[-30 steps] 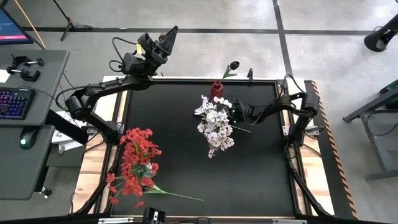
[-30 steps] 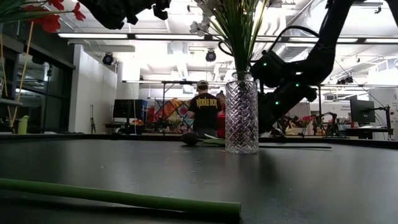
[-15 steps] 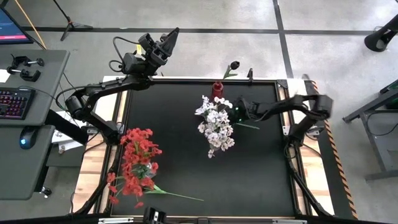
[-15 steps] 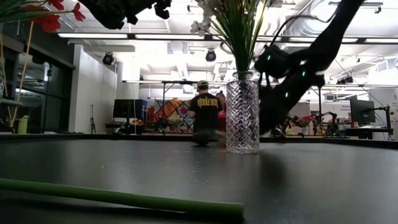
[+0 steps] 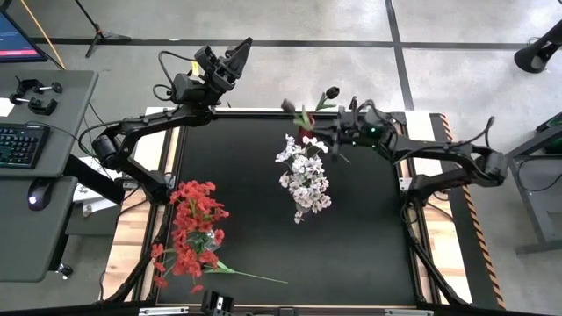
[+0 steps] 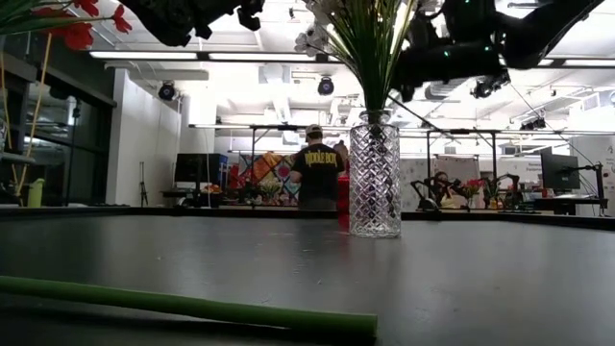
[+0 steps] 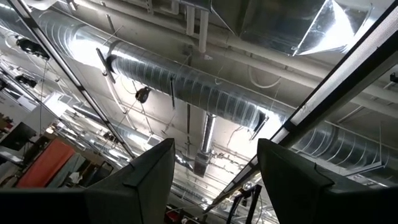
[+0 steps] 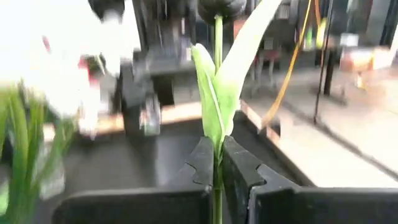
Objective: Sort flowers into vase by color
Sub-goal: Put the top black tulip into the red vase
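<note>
- High view: right gripper (image 5: pixel 342 133) has swung from beside the white flowers (image 5: pixel 304 180) up to the table's far edge, lifting a stem (image 8: pixel 217 93); its sorting has begun.
- Right claw: fingers (image 8: pixel 202 163) pinched on the stem, nearly closed.
- Red flowers (image 5: pixel 191 230) stand near left.
- Left gripper (image 5: pixel 235 56) waits raised, spread, empty.

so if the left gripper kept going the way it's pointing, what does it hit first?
Nothing on the table, probably. The left gripper, fingers open, aims up off the table's far edge; its wrist view shows only ceiling ducts ahead, depth unclear.
</note>
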